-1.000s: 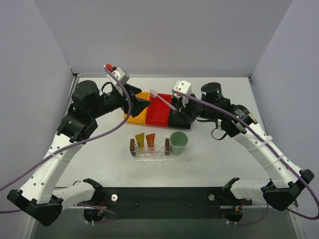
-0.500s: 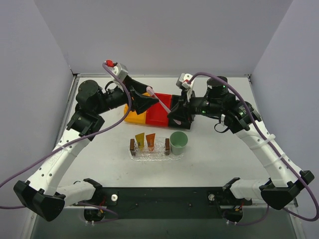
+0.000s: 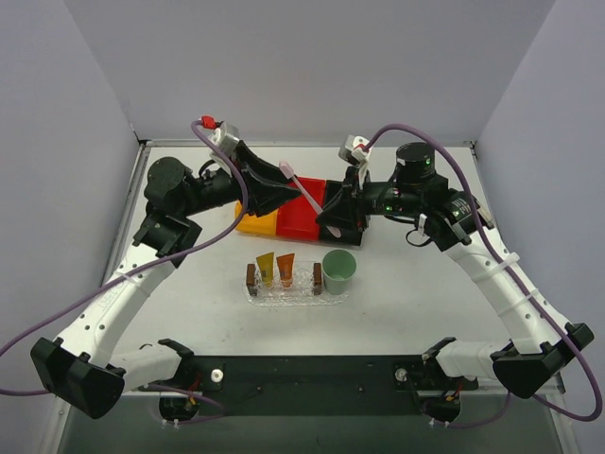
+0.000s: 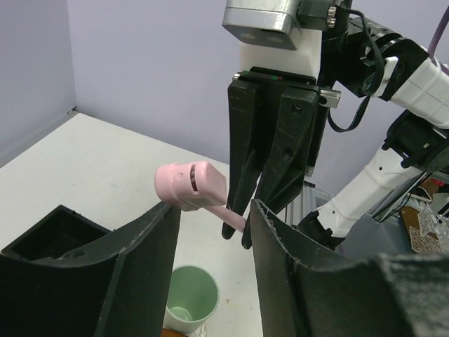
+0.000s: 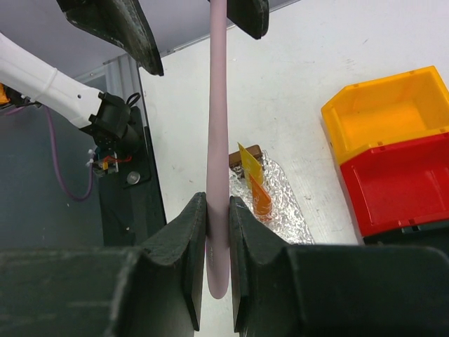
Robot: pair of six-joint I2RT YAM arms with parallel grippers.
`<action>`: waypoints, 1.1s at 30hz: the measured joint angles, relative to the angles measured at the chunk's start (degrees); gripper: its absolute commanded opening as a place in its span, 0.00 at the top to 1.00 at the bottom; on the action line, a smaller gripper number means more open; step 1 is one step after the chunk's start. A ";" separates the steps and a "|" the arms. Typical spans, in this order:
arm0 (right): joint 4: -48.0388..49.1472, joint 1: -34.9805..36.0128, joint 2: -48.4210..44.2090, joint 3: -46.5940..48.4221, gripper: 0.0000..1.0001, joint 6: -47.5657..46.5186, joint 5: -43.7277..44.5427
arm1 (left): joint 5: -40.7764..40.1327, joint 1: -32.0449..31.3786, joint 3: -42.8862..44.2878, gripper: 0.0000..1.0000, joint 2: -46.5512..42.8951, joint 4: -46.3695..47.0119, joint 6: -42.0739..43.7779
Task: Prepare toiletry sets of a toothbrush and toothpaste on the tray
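Where the toothbrush is: the toothbrush (image 3: 304, 186) is off the counter (image 3: 189, 303), in the air above the red bin (image 3: 298, 222) near the far edge, spanning the gap between the two claws.
Right claw: the right claw (image 5: 217, 210) is clamped narrow on the handle end, and a short stub of handle shows behind the jaws.
Left claw: the left claw (image 4: 212, 205) has its jaws part-way apart, one on either side of the neck just below the head. Neither pad looks to be touching, so I judge it not yet a grip.
Long axis: it runs straight out of the right claw toward the left one. From above it lies slantwise, handle to the right and head toward the far-left corner.
Head: a small pink block. I cannot tell which way the bristles face.
Handling: probably light, thin and fairly stiff. The smooth plastic is likely to swivel in a two-point pinch.
Where to take hold: across the shaft below the head, clear of the other claw.
Tray: the tray (image 3: 255, 295) lies mid-counter toward the near edge. The yellow toothpaste (image 3: 265, 268) and the orange toothpaste (image 3: 285, 270) stand on it.
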 measured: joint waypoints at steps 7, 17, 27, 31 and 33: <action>0.85 0.00 0.07 -0.85 1.00 0.87 -1.27 | 1.25 0.39 -0.76 0.47 0.20 3.76 -2.67; 2.25 0.00 0.07 -1.81 1.00 1.44 -2.29 | 2.05 1.05 -1.09 0.63 1.33 6.91 -5.70; 3.19 0.00 0.07 -2.71 0.96 1.49 -2.60 | 2.49 1.14 -2.32 1.00 1.60 9.35 -7.89; 3.32 0.00 0.07 -2.95 0.85 1.49 -2.56 | 2.49 1.14 -2.47 1.00 1.68 9.62 -8.11; 3.43 0.00 0.07 -3.17 0.70 1.51 -2.29 | 2.51 1.18 -2.54 1.00 1.70 9.51 -8.04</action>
